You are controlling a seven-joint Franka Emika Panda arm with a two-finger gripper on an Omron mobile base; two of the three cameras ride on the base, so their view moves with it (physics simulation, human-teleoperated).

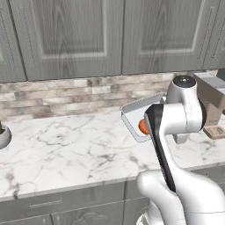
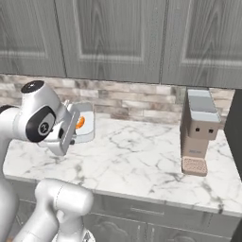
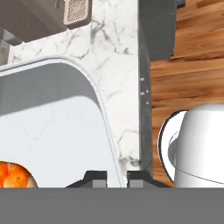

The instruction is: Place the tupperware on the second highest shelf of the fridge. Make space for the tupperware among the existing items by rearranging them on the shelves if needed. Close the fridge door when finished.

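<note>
A marble tabletop (image 1: 79, 145) runs under grey cabinets (image 1: 66, 35) and a brick backsplash (image 1: 66, 94). At its right end stands a brown coffee machine (image 2: 201, 127) with a grey top, well apart from the tupperware (image 2: 85, 124); at the far left edge of the left base view, part of a small potted plant (image 1: 3, 135) sits on the tabletop. Nothing lies close around the tupperware on the marble (the arm's own white links cover much of it from both base cameras). The end effector (image 3: 117, 178) is nearly closed, its two dark tips pinched on the tupperware's thin rim (image 3: 105, 127), one tip inside the wall and one outside. The tupperware appears about level, its open face turned up, with orange-red food (image 3: 13, 175) showing inside. Whether it rests on the tabletop or hangs just above it cannot be told. In the hand view the tabletop's front edge and a wooden floor (image 3: 188, 57) lie beyond the rim. The arm (image 1: 176, 118) is folded, elbow high, wrist bent down toward the tupperware near the backsplash.
</note>
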